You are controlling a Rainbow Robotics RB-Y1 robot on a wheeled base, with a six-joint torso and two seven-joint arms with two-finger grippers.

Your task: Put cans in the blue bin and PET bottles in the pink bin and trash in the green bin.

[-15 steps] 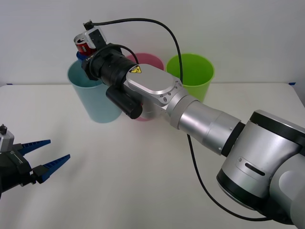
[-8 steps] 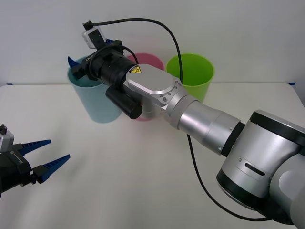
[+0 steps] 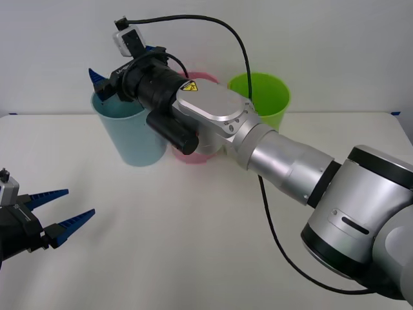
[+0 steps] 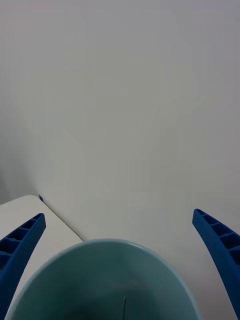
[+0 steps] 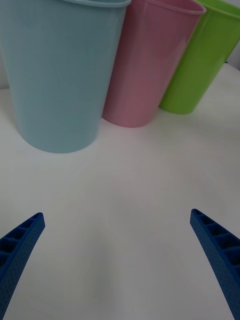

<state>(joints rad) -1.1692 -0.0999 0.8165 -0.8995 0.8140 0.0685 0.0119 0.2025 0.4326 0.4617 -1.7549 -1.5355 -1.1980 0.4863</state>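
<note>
A: While our right gripper (image 3: 122, 74) hangs spread over the blue bin (image 3: 129, 132), holding nothing, can't see the can. Inside prob?
B: We'd guess so. Left gripper (image 3: 61, 213) open too, parked near us.

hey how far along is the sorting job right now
Done: a second ago the right gripper held the red can over the blue bin; now its fingers are open and empty above that bin, so the can has likely dropped in, though the bin's bottom is hidden. In hand: nothing. The left gripper waits open, low over the table. No bottles or trash are seen near the pink bin or green bin.
</note>
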